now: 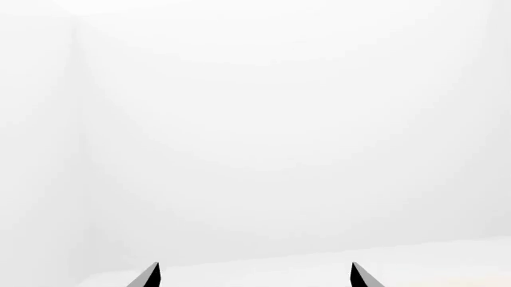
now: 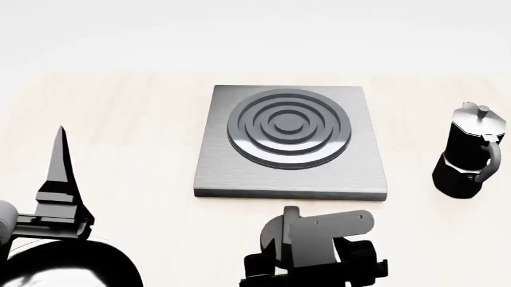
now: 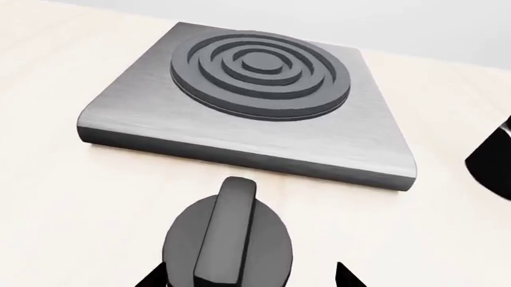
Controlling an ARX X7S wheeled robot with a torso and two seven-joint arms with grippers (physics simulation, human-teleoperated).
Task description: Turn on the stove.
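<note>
The stove (image 2: 239,161) is a square brushed-grey plate with dark concentric burner rings, lying mid-table. Its round black finned knob (image 2: 277,229) sits on the table just in front of the plate, partly behind my right gripper (image 2: 315,239). In the right wrist view the knob (image 3: 227,239) stands between the two spread fingertips (image 3: 345,276), which do not touch it, so the right gripper (image 3: 250,278) is open, and the stove (image 3: 143,113) lies beyond. My left gripper (image 2: 61,161) is raised at the left, far from the stove. It is open (image 1: 255,276) on nothing, facing a white wall.
A black moka pot (image 2: 470,152) stands right of the stove, and its edge (image 3: 491,164) shows in the right wrist view. A black frying pan (image 2: 72,266) lies at the near left, under the left arm. The light wooden table (image 2: 136,119) ends at a white wall.
</note>
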